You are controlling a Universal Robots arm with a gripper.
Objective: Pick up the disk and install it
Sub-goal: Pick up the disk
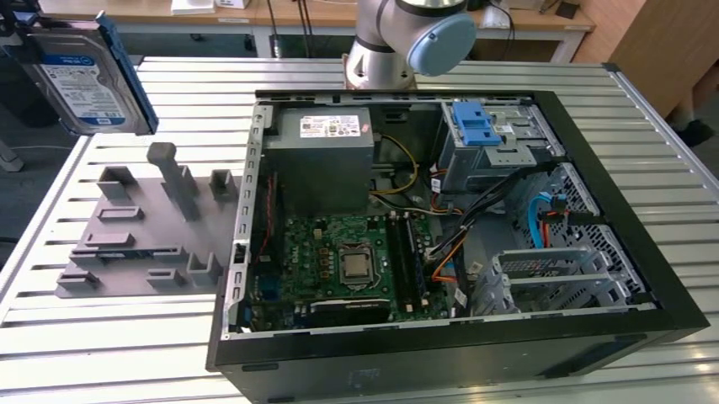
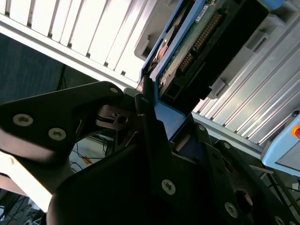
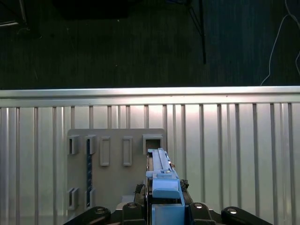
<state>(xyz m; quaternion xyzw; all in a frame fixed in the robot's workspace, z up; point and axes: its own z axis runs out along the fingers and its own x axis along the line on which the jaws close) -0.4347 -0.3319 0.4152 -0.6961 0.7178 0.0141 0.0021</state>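
Observation:
The disk (image 1: 84, 80), silver-grey with a blue-and-white label and a blue side rail, hangs upright in the air at the exterior view's upper left, above the table's edge and off the grey fixture plate (image 1: 146, 227). In the first wrist view the disk (image 3: 161, 171) shows edge-on with its blue rail, held over the fixture plate (image 3: 115, 168). My gripper (image 3: 165, 208) is shut on the disk. The second wrist view shows the dark fingers (image 2: 145, 105) clamped on the blue rail, with the disk's circuit-board side (image 2: 206, 42) beyond them.
An open computer case (image 1: 629, 252) lies on the slatted metal table (image 1: 113, 345), with a motherboard (image 1: 348, 261), a grey power supply box (image 1: 326, 143) and a drive bay with a blue latch (image 1: 477, 126). The arm's base (image 1: 405, 42) stands behind the case.

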